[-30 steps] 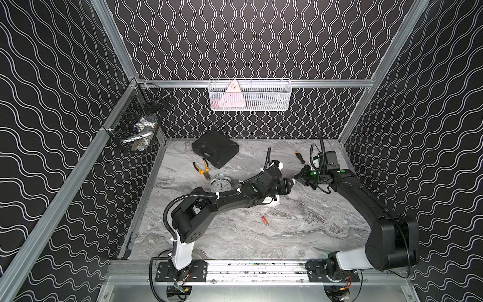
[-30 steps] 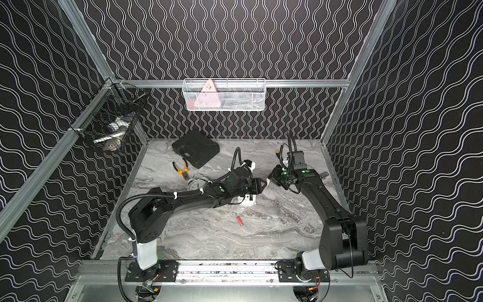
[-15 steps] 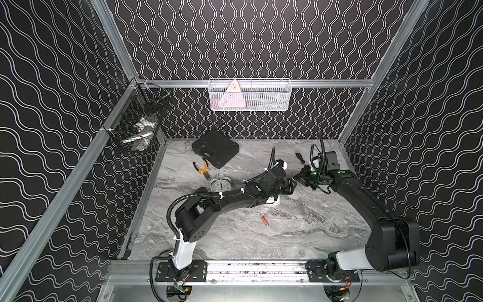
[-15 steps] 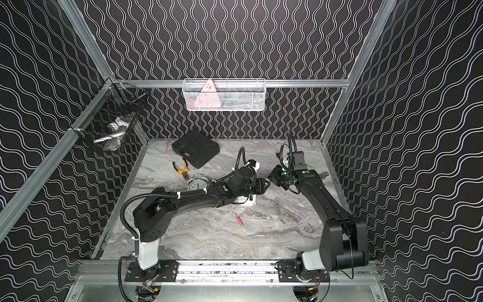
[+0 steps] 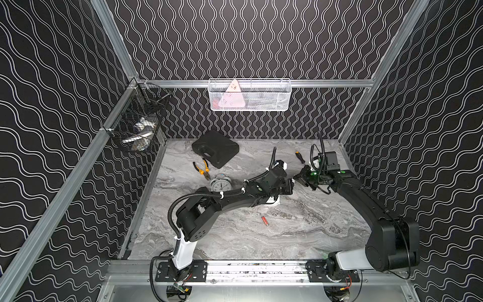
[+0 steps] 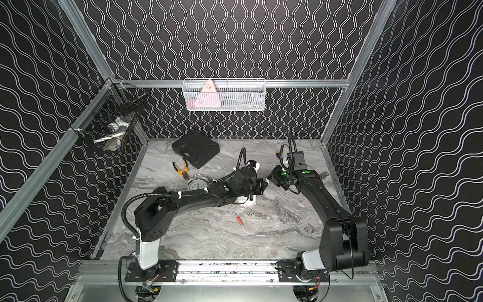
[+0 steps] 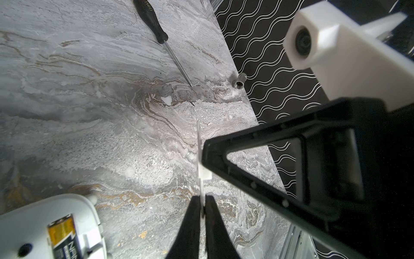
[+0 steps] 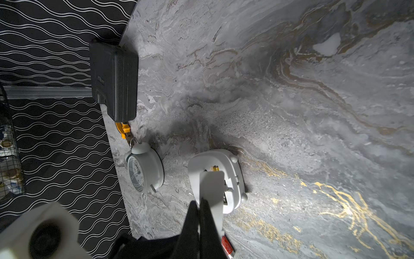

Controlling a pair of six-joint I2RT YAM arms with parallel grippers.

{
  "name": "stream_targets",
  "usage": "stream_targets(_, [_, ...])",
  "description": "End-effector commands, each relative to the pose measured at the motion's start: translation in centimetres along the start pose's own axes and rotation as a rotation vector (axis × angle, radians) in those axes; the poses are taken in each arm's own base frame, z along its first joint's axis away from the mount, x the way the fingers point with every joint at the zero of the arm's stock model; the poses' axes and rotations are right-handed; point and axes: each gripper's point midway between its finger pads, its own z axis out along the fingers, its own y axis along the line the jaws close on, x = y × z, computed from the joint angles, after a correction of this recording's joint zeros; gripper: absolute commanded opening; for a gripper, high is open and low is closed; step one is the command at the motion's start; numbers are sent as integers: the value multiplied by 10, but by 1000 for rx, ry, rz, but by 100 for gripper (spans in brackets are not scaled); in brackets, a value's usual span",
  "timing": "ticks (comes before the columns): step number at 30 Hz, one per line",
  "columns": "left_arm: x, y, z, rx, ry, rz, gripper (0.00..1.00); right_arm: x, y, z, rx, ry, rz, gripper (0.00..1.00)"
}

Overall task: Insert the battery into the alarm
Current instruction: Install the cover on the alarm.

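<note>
The left end effector (image 7: 202, 199) is seen clenched on a thin white cover plate (image 7: 199, 139), and the same plate is gripped farther along by the right end effector (image 8: 200, 201), which is clamped tight as well, so the plate is held above the surface (image 5: 300, 235) by both. Beneath them the white alarm (image 8: 231, 162) is laid face down near the middle of the surface. A gold-and-black battery (image 7: 61, 233) is seated in its open compartment. A small red cylinder (image 5: 265, 221) is spotted at six o'clock of the alarm, a twin-bell clock (image 5: 220, 185) at nine o'clock, and a screwdriver (image 5: 299, 157) at one o'clock.
</note>
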Motion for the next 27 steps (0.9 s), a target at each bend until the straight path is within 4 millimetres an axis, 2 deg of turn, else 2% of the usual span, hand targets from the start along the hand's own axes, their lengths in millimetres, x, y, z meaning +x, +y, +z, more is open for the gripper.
stream_targets(1, [-3,-2,2,4,-10,24,9,-1,6,-3,-23,-4,-10,2])
stream_targets(7, [-6,0,1,-15,-23,62,0,-3,10,-7,-25,-14,-16,5])
stream_targets(11, [-15,8,-4,-69,-69,154,0,-9,12,-16,-16,-60,-26,25])
stream_targets(14, [-28,15,-13,-106,-155,287,0,-15,15,-27,-21,-112,-26,37])
stream_targets(18, [-43,20,-31,-162,-273,537,0,-25,21,-49,-43,-223,-37,47])
stream_targets(23, [-65,37,-47,-358,-369,826,0,-28,26,-67,-57,-256,-23,51])
stream_targets(27, [-76,38,-66,-441,-505,993,0,-22,39,-65,-141,-214,21,51])
